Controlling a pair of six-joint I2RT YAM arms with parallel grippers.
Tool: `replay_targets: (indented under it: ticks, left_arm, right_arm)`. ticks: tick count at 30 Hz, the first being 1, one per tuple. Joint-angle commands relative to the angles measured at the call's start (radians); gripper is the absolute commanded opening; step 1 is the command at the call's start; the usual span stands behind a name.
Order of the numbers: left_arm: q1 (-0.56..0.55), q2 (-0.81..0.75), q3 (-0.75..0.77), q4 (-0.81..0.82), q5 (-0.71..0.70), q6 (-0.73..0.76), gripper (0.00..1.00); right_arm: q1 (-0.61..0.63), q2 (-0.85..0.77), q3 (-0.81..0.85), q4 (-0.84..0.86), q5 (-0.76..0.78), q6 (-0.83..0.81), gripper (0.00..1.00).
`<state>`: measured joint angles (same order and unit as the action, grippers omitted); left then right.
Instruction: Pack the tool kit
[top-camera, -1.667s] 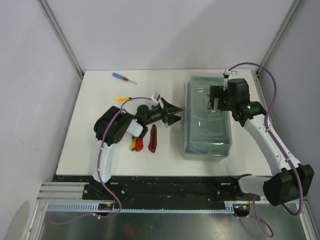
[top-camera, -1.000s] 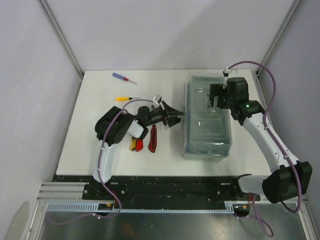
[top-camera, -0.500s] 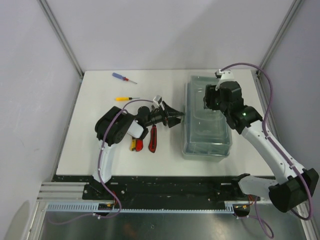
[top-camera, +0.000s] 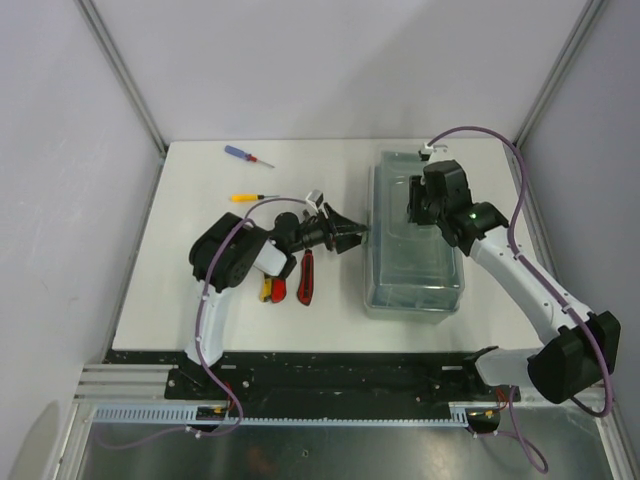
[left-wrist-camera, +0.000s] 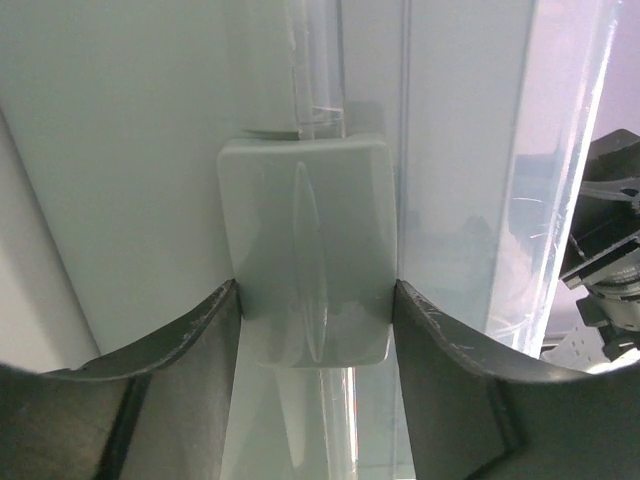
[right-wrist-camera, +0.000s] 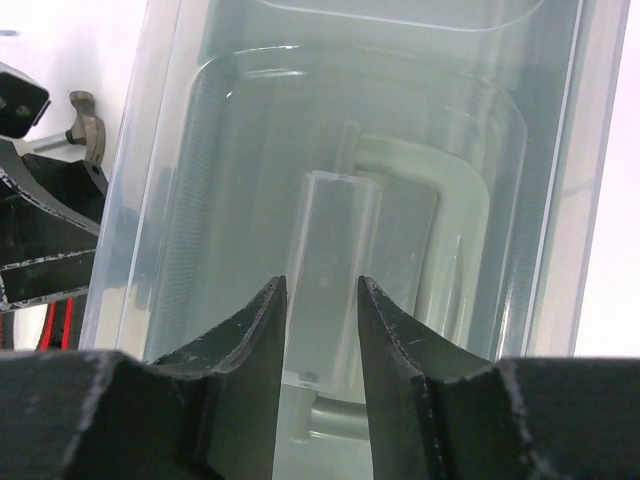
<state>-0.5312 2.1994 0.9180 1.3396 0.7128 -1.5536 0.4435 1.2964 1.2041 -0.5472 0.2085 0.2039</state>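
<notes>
The tool kit's grey-green toolbox (top-camera: 415, 262) lies on the right of the table with its translucent lid down. My left gripper (top-camera: 355, 236) reaches in level from the left. In the left wrist view its jaws press both sides of the grey side latch (left-wrist-camera: 305, 250), so the left gripper (left-wrist-camera: 315, 290) is shut on it. My right gripper (top-camera: 413, 206) hangs over the lid. There the right gripper (right-wrist-camera: 322, 283) is closing round the clear moulded lid handle (right-wrist-camera: 332, 240). A red knife (top-camera: 305, 277) and a yellow-red knife (top-camera: 269, 289) lie by the left arm.
A blue-handled screwdriver (top-camera: 244, 154) and a yellow-handled screwdriver (top-camera: 247, 198) lie on the white table (top-camera: 190, 270) at the back left. The left arm's body stands over the knives. Metal frame posts rise at the table's back corners.
My right arm has swung left across the lid and its jaws are closing in on the handle. The left gripper stayed at the latch and closed on it.
</notes>
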Motion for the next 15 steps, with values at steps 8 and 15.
replay_targets:
  ticks: [8, 15]
  left_arm:
    - [0.007, -0.076, -0.029, 0.337, 0.077, 0.020, 0.48]
    - [0.009, -0.087, -0.025, 0.325, 0.124, -0.010, 0.46]
  right_arm:
    - [0.033, 0.124, -0.103, -0.109, -0.019, 0.044, 0.34]
    - [0.074, 0.199, -0.152, -0.102, -0.008, 0.067, 0.34]
